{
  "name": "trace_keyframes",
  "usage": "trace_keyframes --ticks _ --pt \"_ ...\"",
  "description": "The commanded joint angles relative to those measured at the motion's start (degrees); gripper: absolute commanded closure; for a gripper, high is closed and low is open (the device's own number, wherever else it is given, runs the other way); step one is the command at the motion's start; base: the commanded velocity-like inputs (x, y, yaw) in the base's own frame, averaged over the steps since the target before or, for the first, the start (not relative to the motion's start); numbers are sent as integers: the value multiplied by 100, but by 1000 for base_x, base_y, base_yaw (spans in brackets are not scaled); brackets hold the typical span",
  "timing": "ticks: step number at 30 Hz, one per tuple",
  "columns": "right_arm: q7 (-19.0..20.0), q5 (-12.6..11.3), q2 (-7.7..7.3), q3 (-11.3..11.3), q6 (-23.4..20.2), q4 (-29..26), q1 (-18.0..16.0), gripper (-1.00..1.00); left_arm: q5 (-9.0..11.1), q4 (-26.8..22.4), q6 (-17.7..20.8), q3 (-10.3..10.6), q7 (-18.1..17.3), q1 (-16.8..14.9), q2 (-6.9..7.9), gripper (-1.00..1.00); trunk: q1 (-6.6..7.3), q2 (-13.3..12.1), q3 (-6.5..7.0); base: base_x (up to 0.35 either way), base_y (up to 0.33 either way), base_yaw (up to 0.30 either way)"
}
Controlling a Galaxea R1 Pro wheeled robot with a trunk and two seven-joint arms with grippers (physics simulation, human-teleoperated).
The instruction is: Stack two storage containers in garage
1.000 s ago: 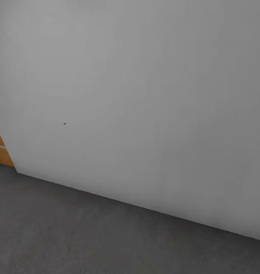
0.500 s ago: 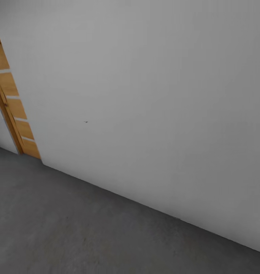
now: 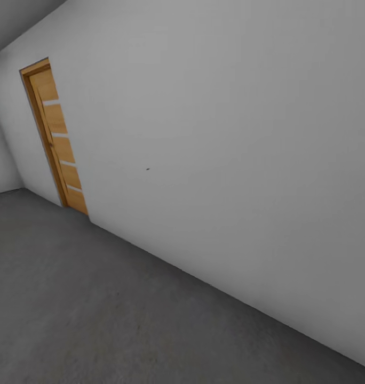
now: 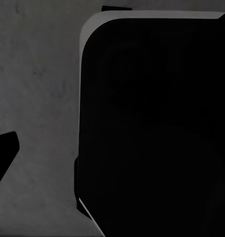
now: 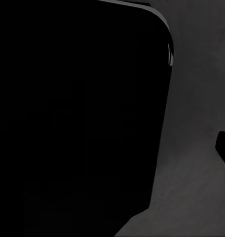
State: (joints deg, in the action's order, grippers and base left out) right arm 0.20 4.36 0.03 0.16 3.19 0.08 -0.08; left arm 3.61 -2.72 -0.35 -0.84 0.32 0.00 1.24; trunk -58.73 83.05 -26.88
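Garage floor [image 3: 97,320]: dark grey mottled concrete meeting plain light grey wall [image 3: 230,133]; wooden door [image 3: 57,136] at far left. Wrist views: black robot body [image 4: 157,128] over concrete; gripper openness cannot be told.

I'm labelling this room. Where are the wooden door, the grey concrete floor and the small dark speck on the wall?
Wooden door [image 3: 57,133], head view, middle panel.
Grey concrete floor [image 3: 86,309], head view, bare patch.
Small dark speck [image 3: 148,169], head view, its centre.
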Motion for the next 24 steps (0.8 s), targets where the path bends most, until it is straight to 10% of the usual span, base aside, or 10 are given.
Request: trace_keyframes --ticks 1,24 --pt "-3 46 -1 -8 15 1 -1 -100 38 -4 -4 -4 3 0 -1 -100 0 2 -5 0 0 300" --pt "-29 65 6 -12 16 1 1 -100 41 -4 -4 -4 3 0 -1 -100 0 2 -5 0 0 300"
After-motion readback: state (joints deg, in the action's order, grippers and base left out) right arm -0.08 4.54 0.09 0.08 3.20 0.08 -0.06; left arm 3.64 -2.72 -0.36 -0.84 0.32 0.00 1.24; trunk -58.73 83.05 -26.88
